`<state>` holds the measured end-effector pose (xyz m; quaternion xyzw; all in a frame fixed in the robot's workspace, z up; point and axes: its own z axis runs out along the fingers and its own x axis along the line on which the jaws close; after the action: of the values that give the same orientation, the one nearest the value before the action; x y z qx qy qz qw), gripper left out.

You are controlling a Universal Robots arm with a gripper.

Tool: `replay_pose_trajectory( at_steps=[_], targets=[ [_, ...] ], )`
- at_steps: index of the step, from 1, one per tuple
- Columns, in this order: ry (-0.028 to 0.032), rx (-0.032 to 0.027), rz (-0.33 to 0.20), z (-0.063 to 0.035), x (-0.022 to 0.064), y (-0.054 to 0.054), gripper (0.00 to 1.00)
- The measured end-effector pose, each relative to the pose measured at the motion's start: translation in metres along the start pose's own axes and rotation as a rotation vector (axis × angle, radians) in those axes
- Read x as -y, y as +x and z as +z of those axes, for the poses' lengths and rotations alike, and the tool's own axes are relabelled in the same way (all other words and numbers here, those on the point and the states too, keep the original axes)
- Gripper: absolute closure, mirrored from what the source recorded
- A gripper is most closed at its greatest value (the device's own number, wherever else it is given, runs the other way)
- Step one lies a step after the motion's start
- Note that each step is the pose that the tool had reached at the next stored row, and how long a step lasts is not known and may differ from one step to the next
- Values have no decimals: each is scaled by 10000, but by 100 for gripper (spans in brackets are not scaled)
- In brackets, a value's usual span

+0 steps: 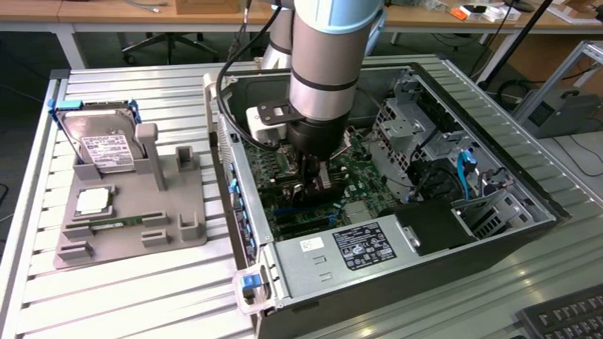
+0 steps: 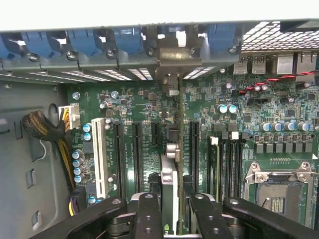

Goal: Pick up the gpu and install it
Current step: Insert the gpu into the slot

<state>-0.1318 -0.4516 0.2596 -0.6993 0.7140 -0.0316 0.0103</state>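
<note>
Gripper (image 2: 168, 211) fingers (image 2: 148, 214) are seen pinched on the gpu (image 2: 169, 184), which is held edge-on, so that only its thin edge and the silver end bracket (image 2: 172, 57) are presented in the wrist view. The card is held upright over the motherboard (image 2: 249, 119), between the long black expansion slots (image 2: 137, 149), presumably so that its connector edge can be lined up with one of them. The bracket is placed against the rear wall of the computer case (image 1: 527, 187), at the row of blue slot clips (image 2: 84, 42), where such a bracket would be secured. Whether the card is fully seated cannot be told. In the exterior view, the arm (image 1: 325, 63) is reached down into the open case, while the hard drive (image 1: 102, 145) and memory stick (image 1: 111, 224) are left on the grey holder (image 1: 123, 244) at the exterior view's left.
</note>
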Motion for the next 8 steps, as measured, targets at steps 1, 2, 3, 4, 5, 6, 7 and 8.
replay_pose_trajectory(
  at_steps=[1, 2, 3, 4, 5, 6, 7, 8],
  targets=[
    [0, 3, 1, 0, 0, 0, 73],
    [-1, 3, 1, 0, 0, 0, 73],
    [0, 5, 2, 1, 0, -1, 73],
    [0, 6, 2, 3, 1, -3, 73],
    [0, 6, 2, 3, 1, -6, 73],
    [-1, 5, 17, 4, 0, -10, 73],
    [-1, 4, 28, 5, 0, -10, 73],
    [0, 5, 53, 7, 0, -12, 73]
  ],
)
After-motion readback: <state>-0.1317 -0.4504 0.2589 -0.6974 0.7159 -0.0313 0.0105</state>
